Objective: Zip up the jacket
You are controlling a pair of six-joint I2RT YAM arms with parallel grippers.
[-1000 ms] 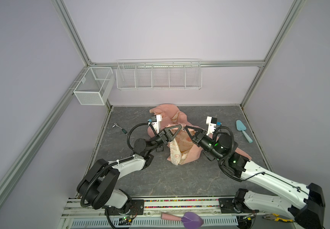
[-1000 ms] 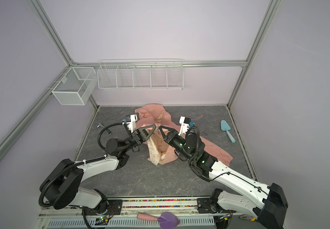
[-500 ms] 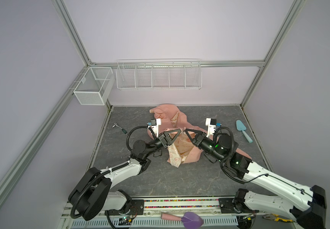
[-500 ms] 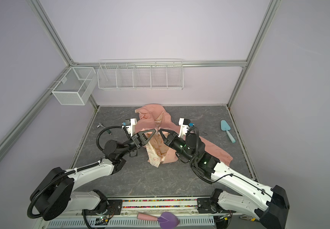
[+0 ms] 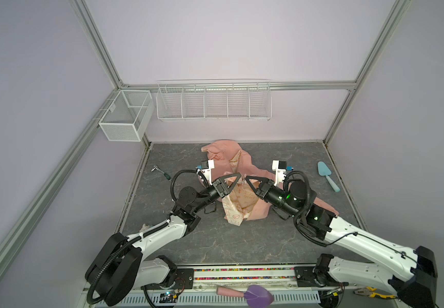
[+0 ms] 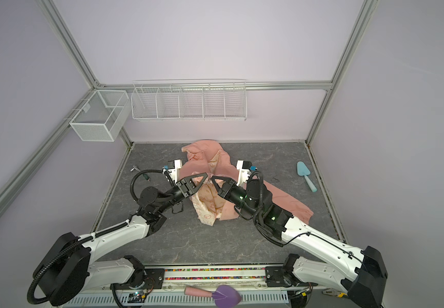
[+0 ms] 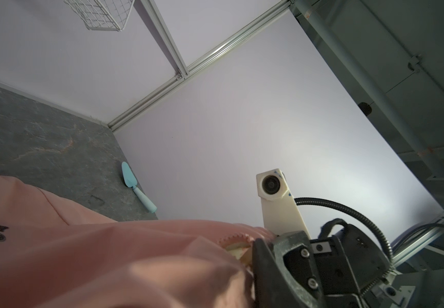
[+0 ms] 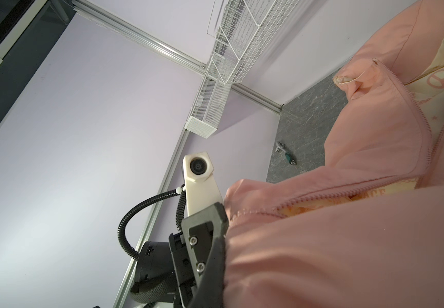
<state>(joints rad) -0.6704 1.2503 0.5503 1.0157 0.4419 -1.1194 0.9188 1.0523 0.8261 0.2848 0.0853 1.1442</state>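
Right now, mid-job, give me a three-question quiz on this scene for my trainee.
1. True or false: the jacket is fully zipped.
2. What lies on the table to the right of the jacket in both top views? A mug; B trowel; C brush.
3. Fill in: the rack on the back wall has ___ compartments.
Key: 1 false; 2 B; 3 five.
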